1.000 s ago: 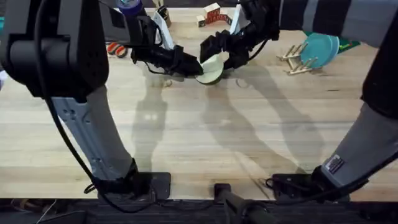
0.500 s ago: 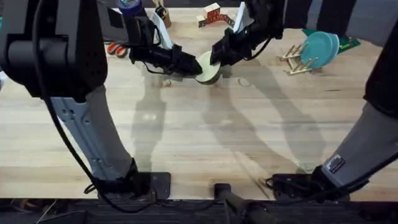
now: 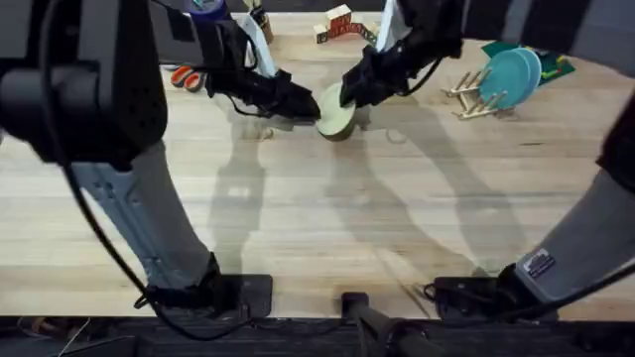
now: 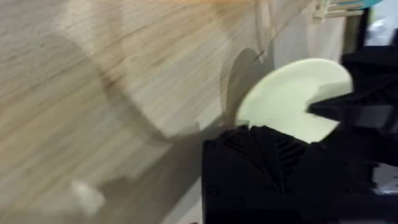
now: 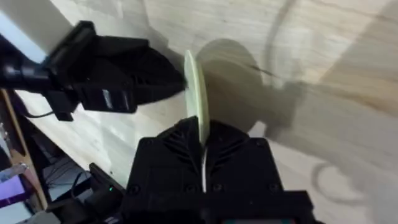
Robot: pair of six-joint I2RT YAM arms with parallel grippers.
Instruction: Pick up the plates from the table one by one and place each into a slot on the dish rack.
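Cream-yellow plate point(image 3: 335, 111) | clamped edge-on in right claw point(image 3: 349, 96) just now | left claw point(image 3: 308, 107) touching plate, grip unclear | plate lifted slightly

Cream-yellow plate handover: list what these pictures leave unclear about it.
- Overhead: where the left gripper meets the cream-yellow plate is hidden by the arm's dark body.
- Left wrist: the plate's lower edge is covered by that gripper's own jaws.
- Right wrist: the right gripper pinches the plate edge-on, so its face is unseen.
- Overhead: the dish rack's free slots are too small to count.
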